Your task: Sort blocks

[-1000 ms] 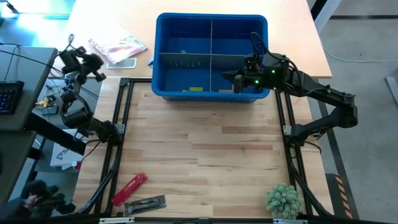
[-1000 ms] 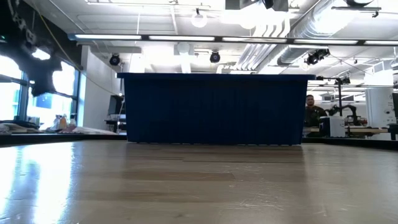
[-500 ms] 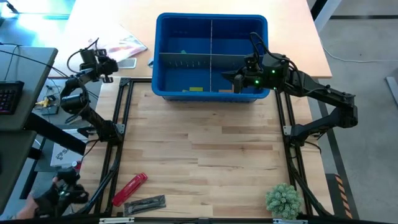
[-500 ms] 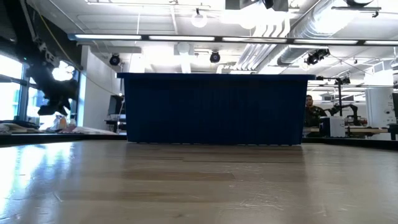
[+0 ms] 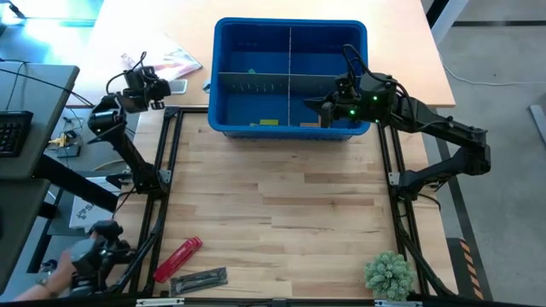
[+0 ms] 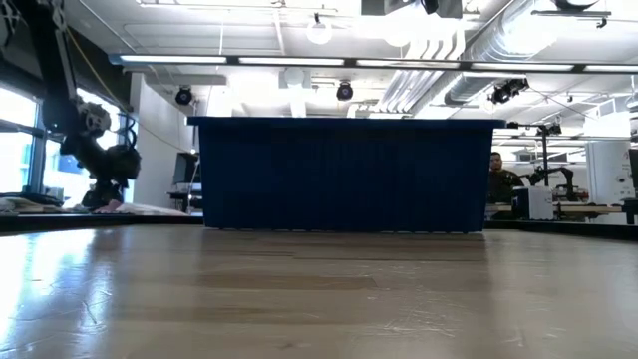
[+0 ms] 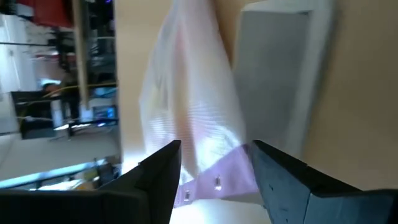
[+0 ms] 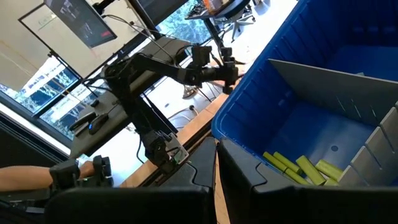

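Two arms work at a wooden table (image 5: 281, 213). Near the front edge, at about seven o'clock, lie a red tool (image 5: 177, 258) and a dark flat thing (image 5: 199, 279); a small green plant (image 5: 389, 275) sits at five o'clock. Far back, at twelve o'clock, stands a blue bin (image 5: 290, 30) with yellow-green blocks (image 8: 300, 168) in its near compartments. The right gripper (image 5: 327, 108) hangs over the bin's near right part, fingers closed on nothing. The left gripper (image 5: 159, 88), at ten o'clock, is over the table's back left part above a clear plastic bag (image 7: 189, 112), fingers apart and empty.
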